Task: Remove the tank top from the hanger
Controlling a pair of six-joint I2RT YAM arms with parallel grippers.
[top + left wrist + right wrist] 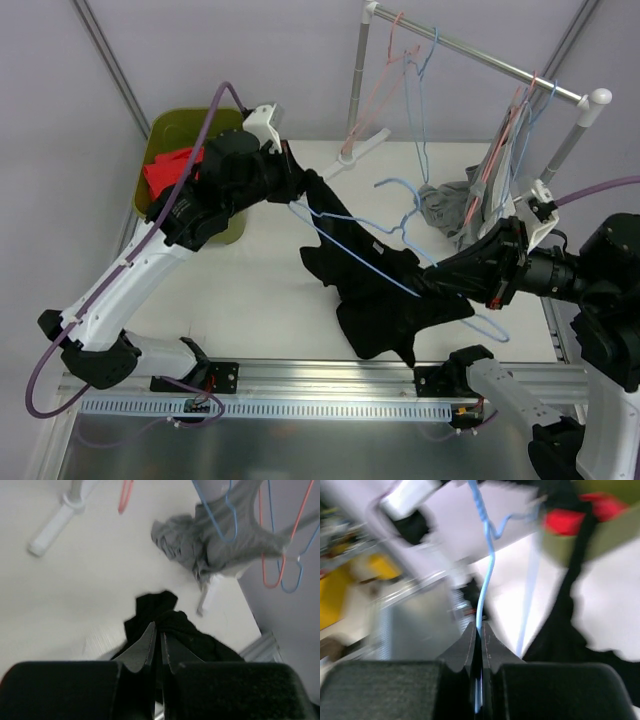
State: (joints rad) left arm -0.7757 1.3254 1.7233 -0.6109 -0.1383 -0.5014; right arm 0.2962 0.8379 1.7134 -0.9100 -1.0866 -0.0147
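Silver slotted metal rail carrying both arm bases sits nearest, behind and below the two grippers. Under them spreads the white tabletop. Beyond the right gripper rises the white-tubed clothes rack, strung with pink and blue wire hangers.

Between the grippers stretches the black fabric tank top. Its upper end is lifted at the left gripper, and its bulk hangs in the air just ahead of the right gripper's fingertips. The left gripper is clenched on a fold of that black cloth; the wrist view shows its fingers pressed together with fabric bunched at their tips.

Off to the left gripper's left stands the olive-green plastic bin, with a red cloth inside it. A crumpled grey garment hangs off the rack, just beyond the right gripper.

A thin light-blue wire hanger runs through the tank top from one gripper toward the other, threaded in the garment. The right gripper is clamped on its wire, which in the wrist view rises straight from between the closed fingers.
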